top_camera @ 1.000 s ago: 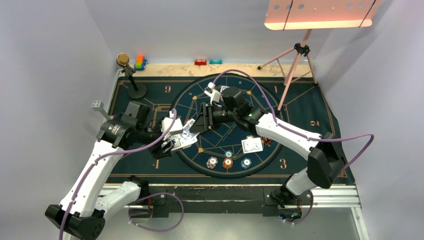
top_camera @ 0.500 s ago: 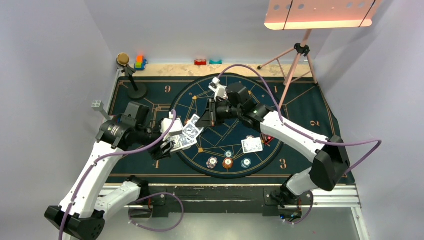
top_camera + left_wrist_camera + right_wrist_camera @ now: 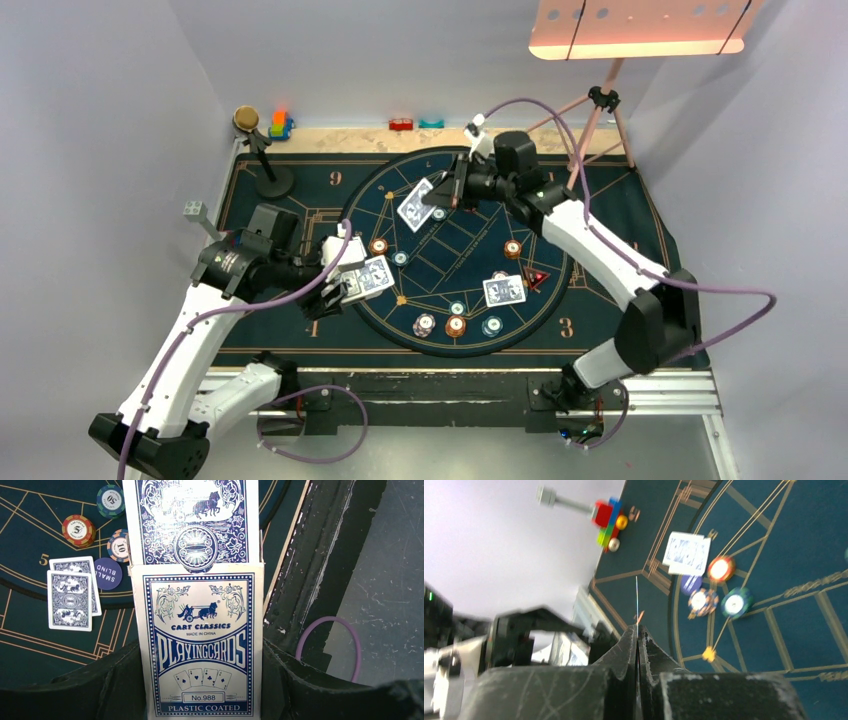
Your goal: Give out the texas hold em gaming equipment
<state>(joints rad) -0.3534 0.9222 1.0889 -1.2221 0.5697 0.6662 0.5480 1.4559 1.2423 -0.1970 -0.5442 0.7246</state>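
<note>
At the left of the overhead view the left gripper had its jaws clenched on the card box, held over the left rim of the round mat; the box's long axis ran roughly left to right, its open end pointing right towards the mat's middle; in the left wrist view that axis ran straight up the frame, printed front facing the camera, and a deck card stuck out of the open top, patterned back showing; just right of the box an orange chip and a teal chip lay flat on the mat; further right, in the upper middle, a single playing card hung back-up and askew to the frame edges, gripped at its right end by the right gripper, whose jaws were pinched shut on it; the right wrist view showed this card edge-on, a thin line running straight up from the fingertips; low in the middle three chips sat in a row; right of centre a pair of cards lay overlapped, backs up, with another orange chip just above them.
</note>
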